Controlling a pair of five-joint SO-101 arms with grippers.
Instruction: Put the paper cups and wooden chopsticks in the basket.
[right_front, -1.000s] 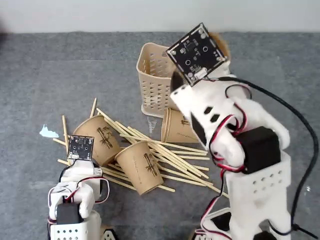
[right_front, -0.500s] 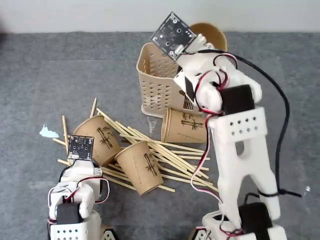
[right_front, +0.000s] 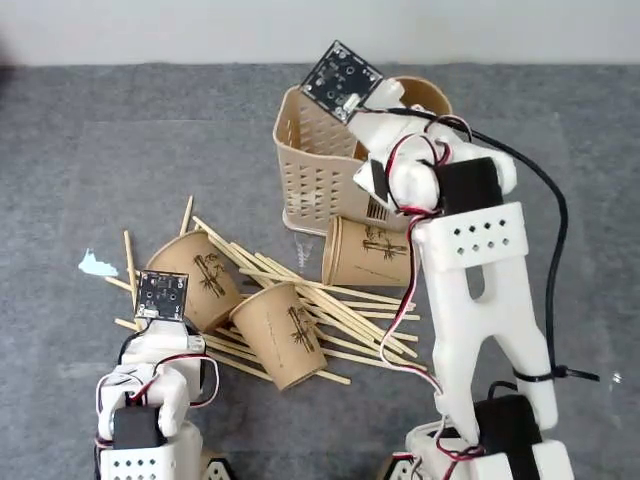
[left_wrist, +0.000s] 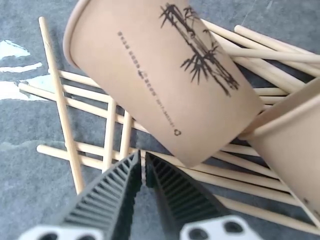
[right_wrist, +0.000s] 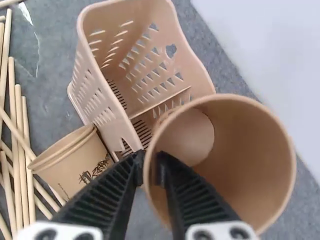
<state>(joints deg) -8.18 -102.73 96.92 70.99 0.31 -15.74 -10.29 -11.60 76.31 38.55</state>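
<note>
Held cup (right_wrist: 235, 150): R gripper (right_wrist: 150, 156) has it by the rim, one finger inside, one outside, pinched on the wall. Its mouth faces the wrist cam and the bottom shows inside. In the high view it's up at the far side of the table (right_front: 100, 150), at the corner of the basket (right_front: 310, 165) nearest the R arm; can't tell if it's over the rim or just outside. Basket stands upright, open top, slotted walls. A third cup (right_front: 365, 252) lies on its side just beside the basket's near wall, mouth twd the chopsticks (right_front: 330, 305). These are spread in a loose pile across the middle, w/ two more cups (right_front: 285, 335) on their sides among them, close together. L gripper (left_wrist: 142, 157) is low over the pile's edge, just beside the nearer of those cups, fingers nearly together w/ a thin slit btwn, nothing in them. Small pale scrap (right_front: 97, 264) lies on the table near the pile's outer end.
</note>
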